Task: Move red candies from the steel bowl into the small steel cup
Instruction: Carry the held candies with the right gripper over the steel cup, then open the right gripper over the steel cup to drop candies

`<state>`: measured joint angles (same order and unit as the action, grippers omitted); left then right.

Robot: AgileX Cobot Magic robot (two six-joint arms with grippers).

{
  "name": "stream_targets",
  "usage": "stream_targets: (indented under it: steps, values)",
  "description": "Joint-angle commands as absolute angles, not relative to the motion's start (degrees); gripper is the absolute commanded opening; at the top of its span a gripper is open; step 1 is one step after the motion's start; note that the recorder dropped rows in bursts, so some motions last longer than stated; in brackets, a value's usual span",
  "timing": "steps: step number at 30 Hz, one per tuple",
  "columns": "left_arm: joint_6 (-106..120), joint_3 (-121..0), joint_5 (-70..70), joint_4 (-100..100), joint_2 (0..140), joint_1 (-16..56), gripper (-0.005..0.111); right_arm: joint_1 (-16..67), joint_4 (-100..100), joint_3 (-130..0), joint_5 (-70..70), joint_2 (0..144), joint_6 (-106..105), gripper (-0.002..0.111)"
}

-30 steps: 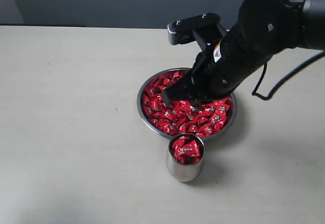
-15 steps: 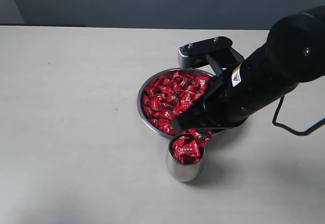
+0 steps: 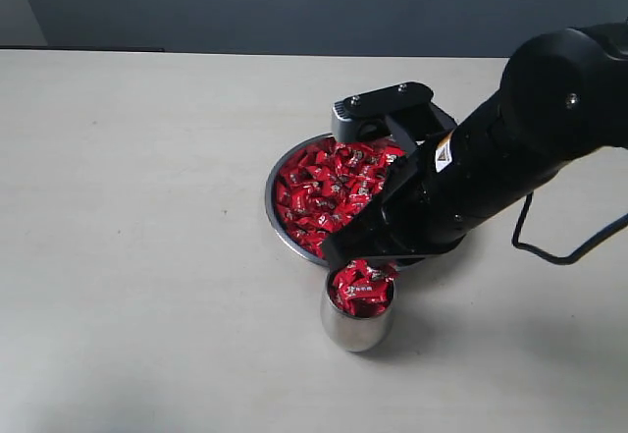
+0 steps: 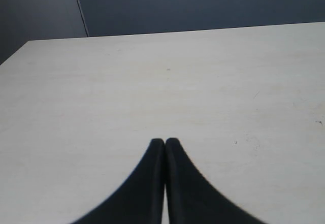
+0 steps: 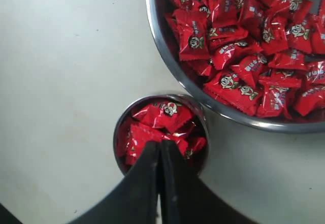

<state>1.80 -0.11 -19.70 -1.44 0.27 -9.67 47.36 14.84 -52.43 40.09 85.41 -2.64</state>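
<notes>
- Firstly, the left gripper (image 4: 165, 142) hangs over a bare stretch of the pale table (image 3: 137, 256). Its two dark fingers are pressed flat against each other with nothing between them. It does not appear in the exterior view.
- Next, near the middle of the table, sits the steel bowl (image 3: 269, 202). It is wide and shallow and heaped with red candies (image 3: 322, 180) in shiny wrappers with small pale marks.
- Just in front of the bowl, on its near side, stands the small steel cup (image 3: 355, 333), upright. In the right wrist view no strip of table shows between the cup's rim and the bowl's rim where they are nearest, so the two look to be touching.
- More of the same red candies fill the cup to its mouth, and a few mound up above the rim.
- Directly over the cup's mouth is the right gripper (image 5: 159, 146). Its fingers are drawn together so the tips meet, just above the heaped sweets. From these views I cannot tell whether a candy is pinched under the tips.
- Behind the gripper, the black right arm slants up and to the right, crossing over the right half of the bowl and hiding that part of it.
- Farthest right, a black cable (image 3: 549, 256) loops down from the arm above the table.
</notes>
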Motion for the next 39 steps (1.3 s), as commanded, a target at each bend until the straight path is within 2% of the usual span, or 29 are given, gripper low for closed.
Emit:
stream_targets:
  steps: [1,22,36,39]
  values:
    - [1.7,0.0,-19.1,-1.6,0.0,-9.8,0.0,47.5,15.1,-52.2,38.1,86.9,-3.4,-0.001]
    - [1.7,0.0,-19.1,-1.6,0.0,-9.8,0.0,47.5,15.3,-52.2,36.9,93.4,-4.4,-0.001]
    - [1.7,0.0,-19.1,-1.6,0.0,-9.8,0.0,47.5,15.3,-52.2,36.9,91.4,-4.5,-0.001]
    - [1.7,0.0,-19.1,-1.6,0.0,-9.8,0.0,47.5,15.3,-52.2,37.1,91.5,-4.7,0.006]
